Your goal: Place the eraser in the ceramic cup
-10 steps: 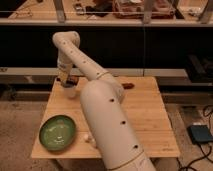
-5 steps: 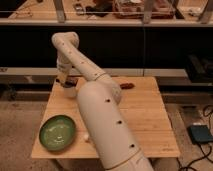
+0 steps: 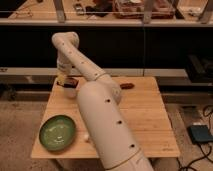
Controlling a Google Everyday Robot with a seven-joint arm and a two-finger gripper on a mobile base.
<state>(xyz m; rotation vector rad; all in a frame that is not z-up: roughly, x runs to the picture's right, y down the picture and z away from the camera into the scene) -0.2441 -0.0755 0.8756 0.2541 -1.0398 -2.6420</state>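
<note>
- The end effector [image 3: 66,80] hangs at the worktop's [image 3: 145,115] far-left corner.
- The ceramic cup [image 3: 70,90] sits directly beneath it.
- Whether it grasps the eraser cannot be told.

I am seeing a round green plate [image 3: 58,132] sitting at the near left corner of the wooden table [image 3: 145,120], a small brown object [image 3: 127,85] lying near its far edge, while my gripper [image 3: 65,82] is hanging at the far left corner.

Gripper [image 3: 66,80] at table's far-left corner — white arm [image 3: 100,107], green plate [image 3: 57,132], pale wooden table [image 3: 145,117]
</note>
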